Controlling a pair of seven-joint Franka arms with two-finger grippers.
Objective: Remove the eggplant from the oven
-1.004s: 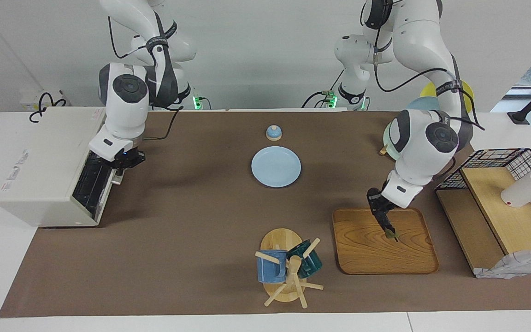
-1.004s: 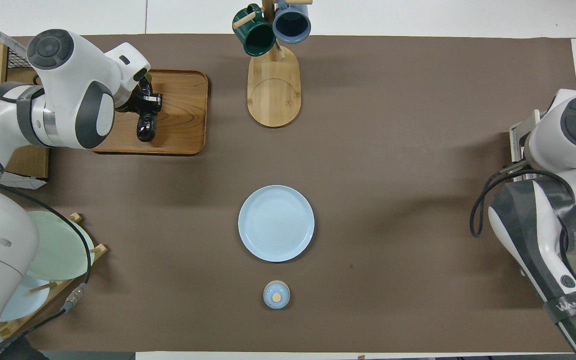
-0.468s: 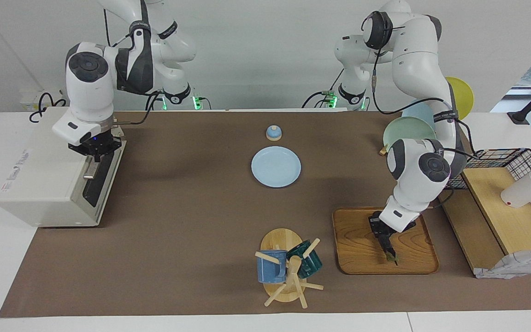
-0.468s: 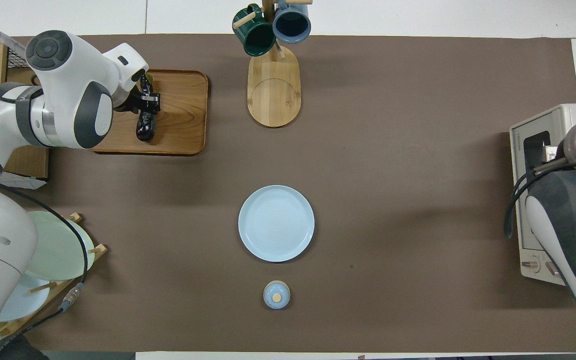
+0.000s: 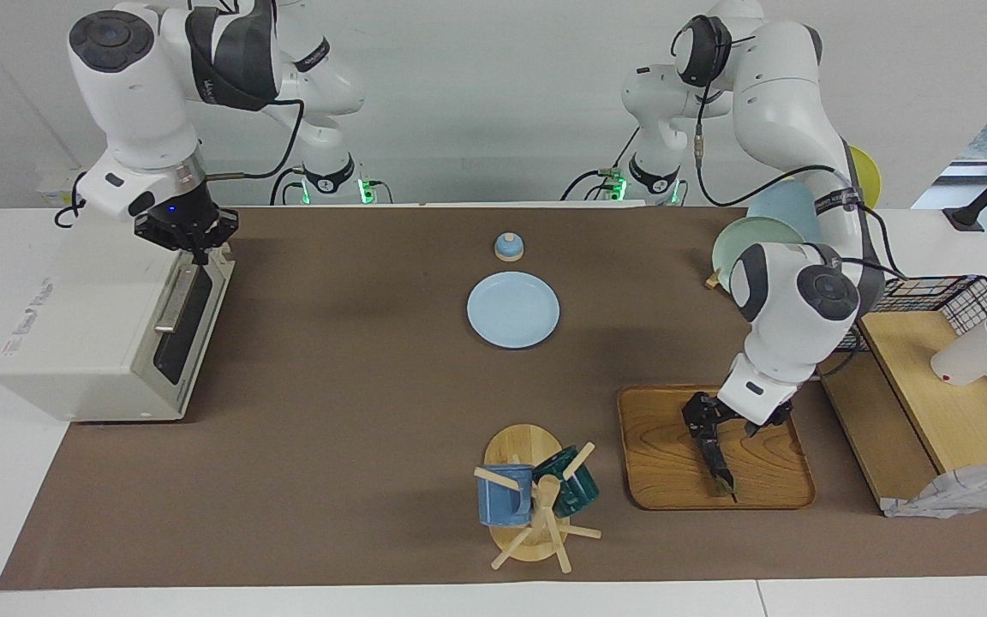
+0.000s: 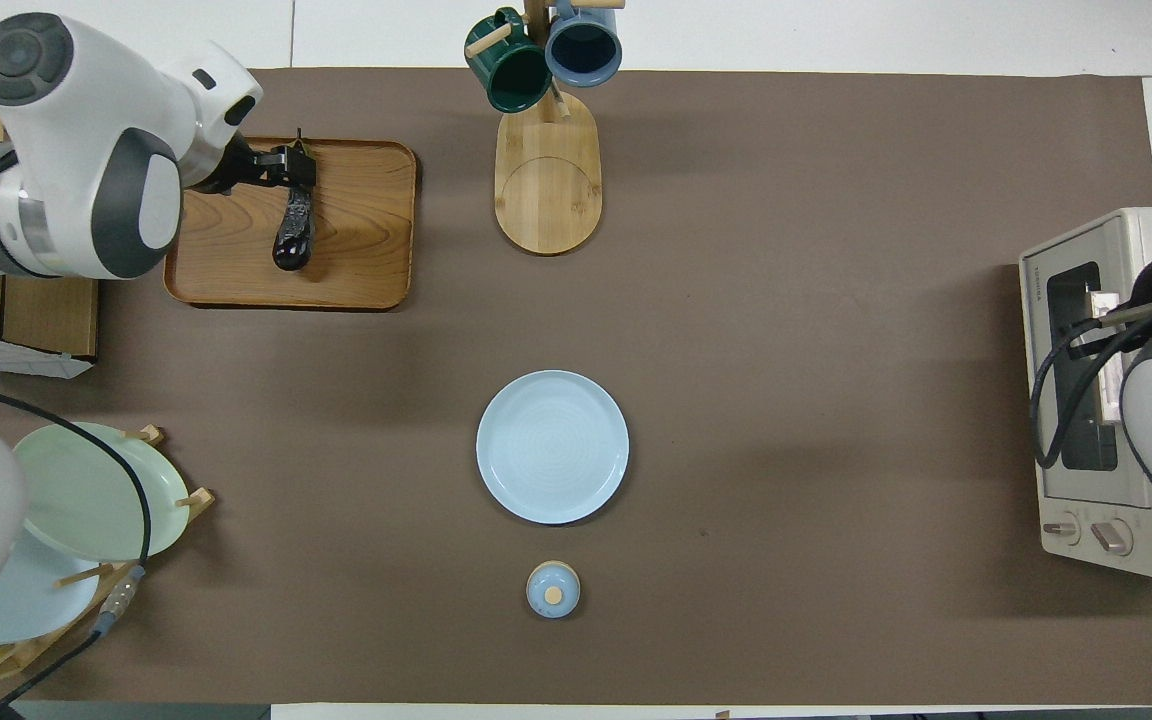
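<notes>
Slim dark purple eggplant lies on wooden tray; left gripper fingers wide, just above. Cream-white toaster oven shut; right gripper fingers closed above it. Next: retract.

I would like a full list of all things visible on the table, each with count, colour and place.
eggplant: 1, dark purple, lying on tray
tray: 1, wooden, left arm's end
oven: 1, cream-white, door closed, right arm's end
plate: 1, light blue, table middle
lid: 1, blue, nearer the robots than plate
mug rack: 1, wooden, green and blue mugs
left gripper: open, over eggplant
right gripper: shut, over oven
</notes>
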